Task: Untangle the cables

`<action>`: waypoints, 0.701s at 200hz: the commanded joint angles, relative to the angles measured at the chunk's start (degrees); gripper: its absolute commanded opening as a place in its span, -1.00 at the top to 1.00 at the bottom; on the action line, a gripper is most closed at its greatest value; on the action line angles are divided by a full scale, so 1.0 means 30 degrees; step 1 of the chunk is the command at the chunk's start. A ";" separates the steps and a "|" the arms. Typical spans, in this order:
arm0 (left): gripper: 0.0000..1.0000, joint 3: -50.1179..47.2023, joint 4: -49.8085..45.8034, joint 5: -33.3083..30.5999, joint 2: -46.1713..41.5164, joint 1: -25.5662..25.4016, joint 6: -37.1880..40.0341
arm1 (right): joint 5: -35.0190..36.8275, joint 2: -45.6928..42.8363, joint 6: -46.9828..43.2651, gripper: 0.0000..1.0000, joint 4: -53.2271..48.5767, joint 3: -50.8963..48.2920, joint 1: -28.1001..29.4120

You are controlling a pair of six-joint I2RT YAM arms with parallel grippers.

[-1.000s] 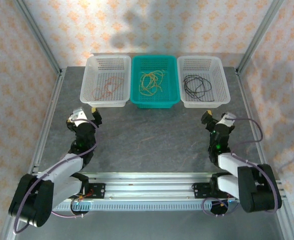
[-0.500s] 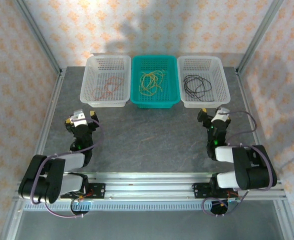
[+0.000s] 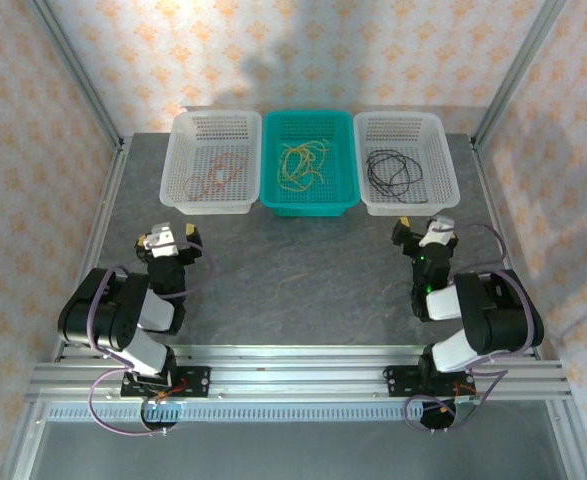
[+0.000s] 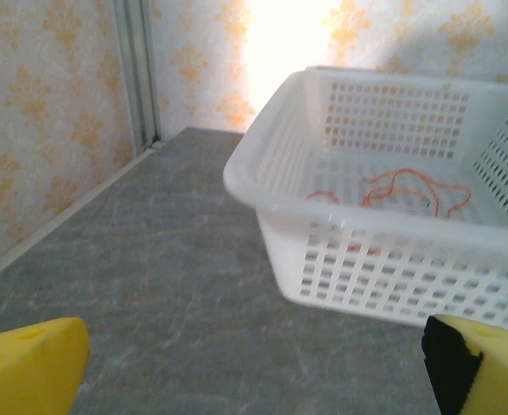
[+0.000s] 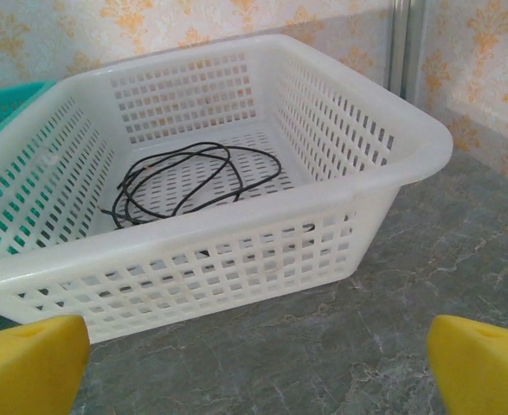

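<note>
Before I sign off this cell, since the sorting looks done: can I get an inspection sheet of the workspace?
Surface: grey table, stone-look top.
Job's things: orange cable in left white basket, yellow cables in teal basket, black cable in right white basket; colours apart.
Clutter: nothing seen.
Grippers: left gripper and right gripper open, holding nothing, short of the baskets.
Cables: purple-grey arm leads loop beside the arms, off the baskets.
Surroundings: patterned walls, aluminium frame posts.

Place: you face a robot lab test cell | Signs: metal frame (image 3: 78, 70), patterned wall panels (image 3: 373, 50), mounting rail (image 3: 293, 375), grey table (image 3: 293, 270)
</note>
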 commanded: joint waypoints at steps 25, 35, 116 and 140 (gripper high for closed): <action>-0.99 0.1414 -0.1403 0.0160 -0.0263 0.0726 -0.0727 | -0.0350 0.0243 -0.0047 -1.00 0.0099 0.0677 -0.0414; -0.99 0.1330 -0.1343 -0.0319 -0.0327 0.0682 -0.0854 | -0.0350 0.0166 -0.0037 -1.00 -0.0007 0.0681 -0.0417; -0.99 0.1559 -0.1562 0.2276 -0.0218 0.0650 0.0113 | -0.0379 0.0201 -0.0069 -1.00 0.0076 0.0661 -0.0414; -0.99 0.1779 -0.2036 0.2715 -0.0214 0.0967 -0.0253 | -0.0373 0.0188 -0.0053 -1.00 0.0076 0.0661 -0.0414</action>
